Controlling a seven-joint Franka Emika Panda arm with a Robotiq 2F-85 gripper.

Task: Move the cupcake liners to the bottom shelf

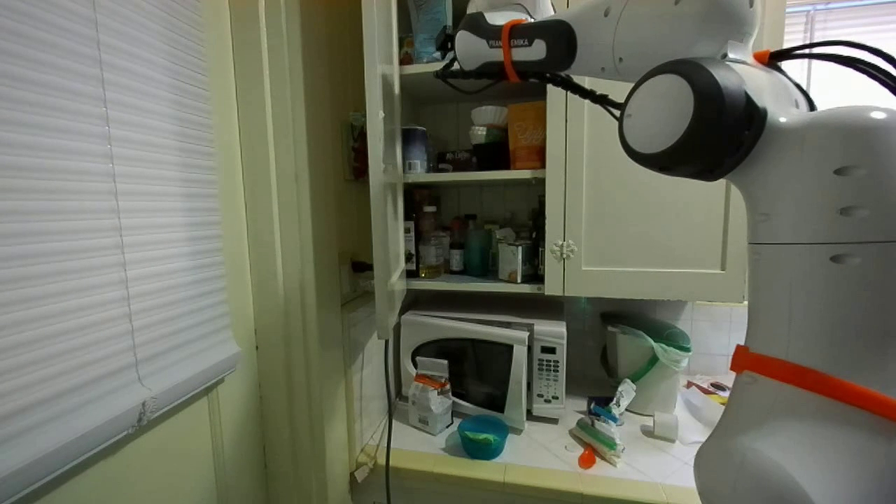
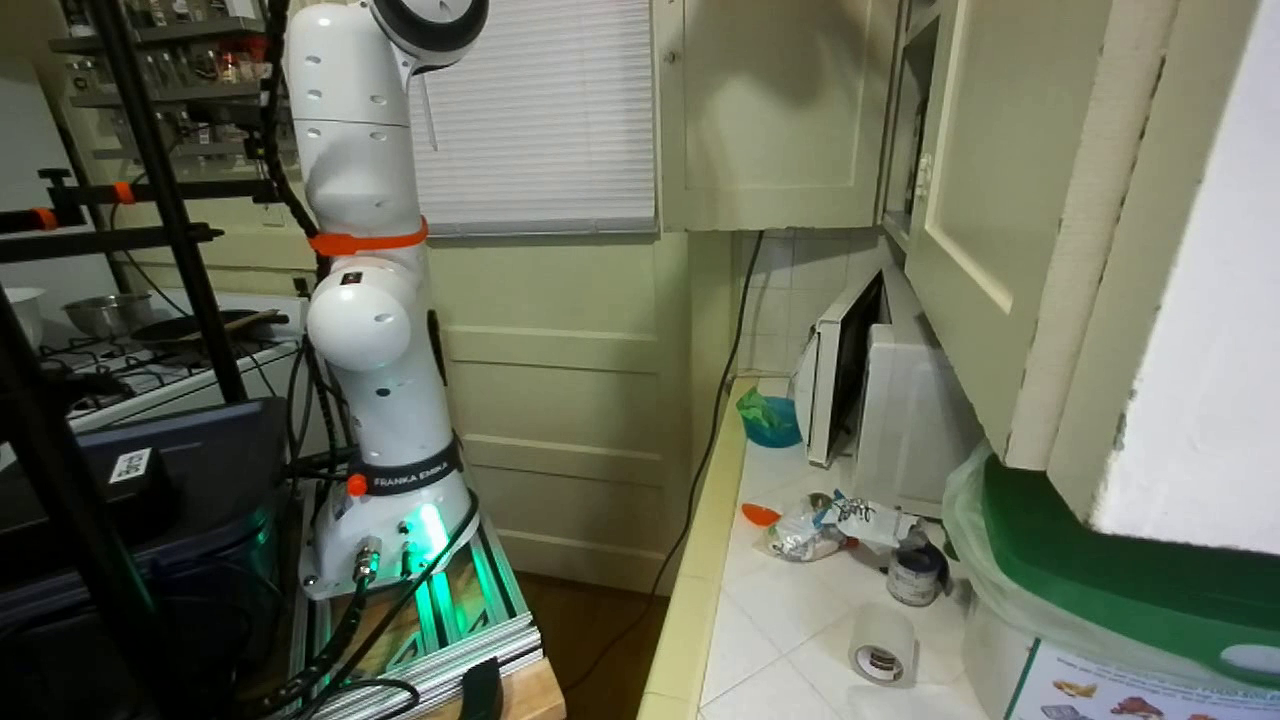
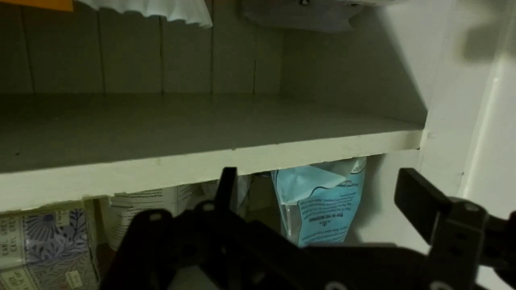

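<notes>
I have the gripper (image 3: 318, 179) spread wide: in my wrist view its black fingers (image 3: 228, 185) stand well apart and the gap between them is bare, with a light-blue bag (image 3: 322, 205) and the pale front edge of a shelf board (image 3: 282, 155) showing beyond. I can't tell from here whether either fingertip brushes that board. The cupcake liners (image 1: 488, 116) point upward in an exterior view, a squat white stack with its broad fluted rim on top; the axis runs upright, and the shape is round, wider across than tall. They sit on the middle shelf (image 1: 476, 176), above another pale round piece (image 1: 487, 136) and a dark item (image 1: 492, 156), just left of an orange pouch (image 1: 526, 136). From the fingers, the liners lie lower and to the right in the scene, well apart. My wrist picture stands upside down, so there they show only as a ruffled strip cut off by the top edge, clear of both fingertips. The white arm (image 1: 826, 189) reaches in from the right in an exterior view, and its end hides most of the gripper from me. The bottom shelf (image 1: 455, 284) is one level below the liners, with bottles (image 1: 477, 250) crowded along it.
</notes>
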